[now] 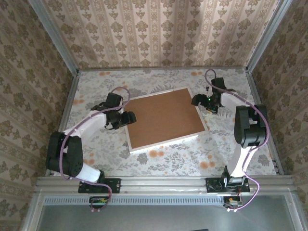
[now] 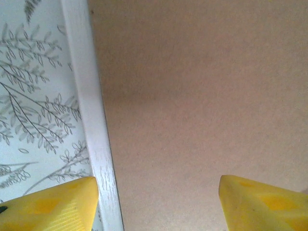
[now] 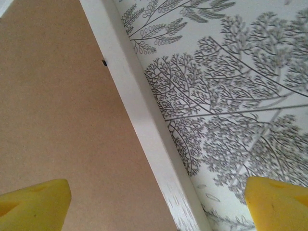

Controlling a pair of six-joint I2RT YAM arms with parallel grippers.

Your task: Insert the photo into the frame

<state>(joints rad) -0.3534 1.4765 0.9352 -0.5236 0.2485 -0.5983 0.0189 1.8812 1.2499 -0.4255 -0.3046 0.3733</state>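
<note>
The desk (image 1: 192, 161) wears a pale cloth printed with grey fern sprays and a few orange blossoms, and a silver metal rail (image 1: 163, 183) along its near edge carries both arm bases.

Just beyond them lies the thin-edged white rectangular picture frame (image 1: 166, 143), flat on the cloth. A plain brown rectangular board (image 1: 163, 118) fills it (only the narrow white border shows around it).

The left fingers (image 2: 53, 207), yellow-padded, stand well apart and clamp nothing. The frame's white wooden edge runs up between them, closer to the outer finger. Outside that finger is the fern cloth, and ahead of the inner finger is bare brown board.

Farther back, at the frame's opposite side near its far corner, the right fingers (image 3: 274, 202) are also spread wide with nothing in them. The white edge passes diagonally between them, with board ahead of one finger and cloth ahead of the other. A small black tab (image 3: 104, 62) sits ahead of them where board meets edge.

Whether either pair's tips touch the frame cannot be told.

Tan damask wallpaper (image 1: 159, 33) closes off the back.
</note>
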